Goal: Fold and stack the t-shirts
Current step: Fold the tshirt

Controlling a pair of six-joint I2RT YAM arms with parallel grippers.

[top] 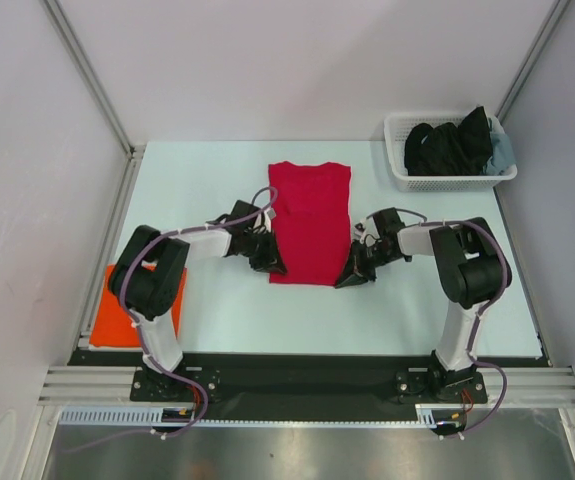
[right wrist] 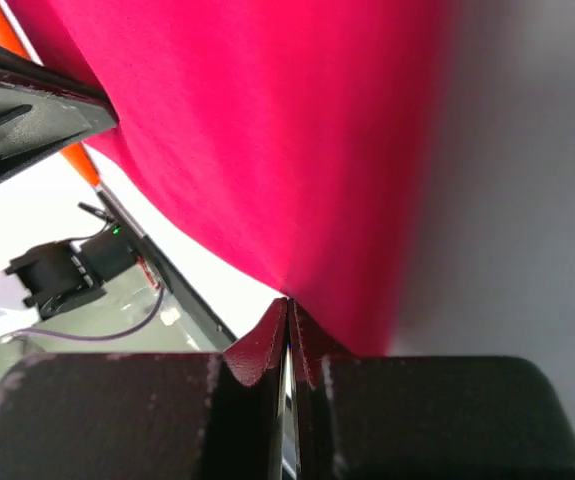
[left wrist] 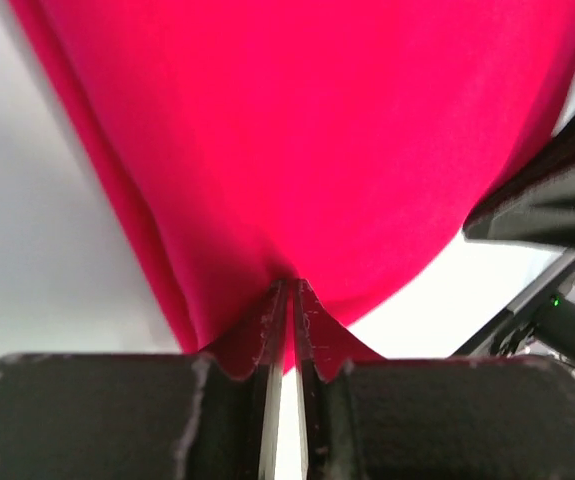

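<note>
Flat at middle of counter (top: 217, 180): red t-shirt (top: 309, 222), hem toward near edge. Both hem corners pinched: left hand (top: 273, 264) clamped on left one, right hand (top: 349, 278) on right one. Cloth soft, light, limp; likely sags between grips, so corners suit. At near-left corner: orange t-shirt (top: 112, 318), folded. Count: two t-shirts, two hands, one basket (top: 447, 183), far-right corner.
</note>
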